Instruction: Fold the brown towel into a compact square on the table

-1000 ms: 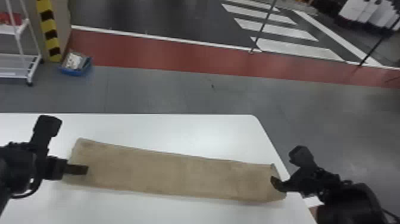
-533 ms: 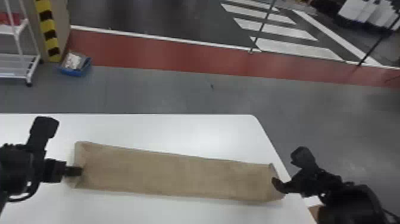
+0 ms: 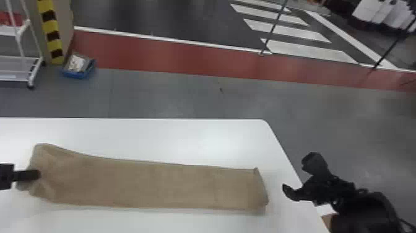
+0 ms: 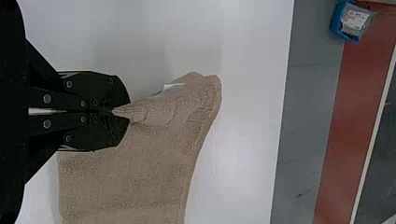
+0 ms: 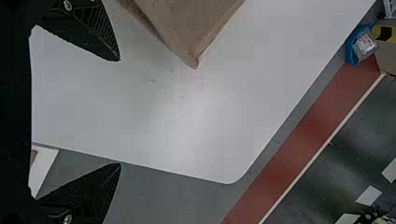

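The brown towel (image 3: 148, 184) lies as a long, narrow strip, its long axis running across in front of you from your left to your right, with the right end slanting slightly nearer to you. Its left end is puckered, creases spreading from the pinch, and a small white tag (image 4: 173, 86) shows on the fabric there. The right end is flatter and squarer.

Your left gripper (image 3: 37, 174) sits at the left end of the towel, and the strip stretches away from it to the right. In the left wrist view, you have the fingers of the left gripper (image 4: 115, 111) closed together at their tips on a gathered bit of cloth; one corner of the towel juts out ahead of them. Your right gripper (image 3: 291, 192) is off the other end, just to the right of the towel and not touching it. In the right wrist view, the fingers of the right gripper (image 5: 120, 112) stand wide apart with nothing between them, and a towel corner points out onto the surface ahead of them.

Under the towel you have a smooth white table (image 3: 185, 136); its right edge runs close by your right gripper. Past the table, ahead of your left gripper, a blue bin (image 3: 77, 74) stands on the grey floor (image 3: 173, 96), near a white rack (image 3: 18, 66) and a yellow-and-black striped post (image 3: 49, 28). Beyond lie a red band (image 3: 154, 55) and white floor stripes (image 3: 309, 51).
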Robot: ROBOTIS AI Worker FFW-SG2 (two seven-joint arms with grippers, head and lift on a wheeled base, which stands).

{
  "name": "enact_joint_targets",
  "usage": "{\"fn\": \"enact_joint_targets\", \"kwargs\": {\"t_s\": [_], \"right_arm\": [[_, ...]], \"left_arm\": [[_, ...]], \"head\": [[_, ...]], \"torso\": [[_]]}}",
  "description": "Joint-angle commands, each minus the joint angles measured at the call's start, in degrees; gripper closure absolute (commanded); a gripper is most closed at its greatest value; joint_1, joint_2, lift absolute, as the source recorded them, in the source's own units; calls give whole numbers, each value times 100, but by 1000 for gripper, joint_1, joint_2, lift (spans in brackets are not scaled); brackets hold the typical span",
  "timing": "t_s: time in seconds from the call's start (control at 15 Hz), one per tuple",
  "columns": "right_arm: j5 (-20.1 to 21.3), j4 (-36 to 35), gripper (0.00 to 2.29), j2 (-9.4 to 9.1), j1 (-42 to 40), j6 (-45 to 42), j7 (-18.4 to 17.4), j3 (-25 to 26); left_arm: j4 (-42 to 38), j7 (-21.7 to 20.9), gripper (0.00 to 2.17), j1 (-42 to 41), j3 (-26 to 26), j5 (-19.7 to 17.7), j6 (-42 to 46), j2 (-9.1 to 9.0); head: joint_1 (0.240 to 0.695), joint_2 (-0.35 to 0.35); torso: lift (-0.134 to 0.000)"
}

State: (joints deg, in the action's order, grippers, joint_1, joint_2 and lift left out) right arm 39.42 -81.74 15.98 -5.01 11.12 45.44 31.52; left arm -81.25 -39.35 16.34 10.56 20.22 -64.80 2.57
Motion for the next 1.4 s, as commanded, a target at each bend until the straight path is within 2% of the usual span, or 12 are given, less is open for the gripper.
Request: {"fn": "enact_joint_targets", "kwargs": {"t_s": [0.0,0.13,0.27,0.33,0.4,0.53,0.67,0.8,1.07,1.33], "right_arm": [[-5,0,70,-7,-9,-26,0,3],[-40,0,70,2,-35,-61,0,21],[-66,0,70,-7,-44,-43,0,12],[-66,0,70,-16,-53,-43,0,3],[-66,-9,70,-25,-44,-43,-9,-15],[-66,-18,73,-51,-53,-43,-9,-23],[-66,-53,73,-60,-88,-26,-9,-32],[-75,-141,73,-78,-158,-26,0,3],[-93,-167,73,-69,-255,-43,9,56],[-110,-220,73,-34,-290,-43,35,100]], "left_arm": [[-128,-29,2125,123,236,264,-143,174],[-356,-135,2125,141,359,307,-389,244],[-945,-152,2121,-140,324,299,-828,183],[-1507,-126,2121,-334,113,299,-1602,139],[-2096,-117,2121,-650,-169,211,-1795,16],[-2993,138,2118,-1107,-880,281,-2235,-272],[-3204,885,2105,-1283,-1751,184,-2217,-272],[-3098,1685,2105,-1169,-2463,-176,-2076,-272],[-2254,2959,2105,-465,-3394,-993,-1707,-272],[-1868,3495,2105,-237,-3922,-1688,-1479,-272]], "head": [[695,-324],[695,-286],[695,-256],[695,-254],[695,-258],[695,-287],[695,-350],[695,-350],[695,-350],[695,-350]], "torso": [[0],[0],[0],[0],[0],[0],[0],[0],[0],[0]]}}
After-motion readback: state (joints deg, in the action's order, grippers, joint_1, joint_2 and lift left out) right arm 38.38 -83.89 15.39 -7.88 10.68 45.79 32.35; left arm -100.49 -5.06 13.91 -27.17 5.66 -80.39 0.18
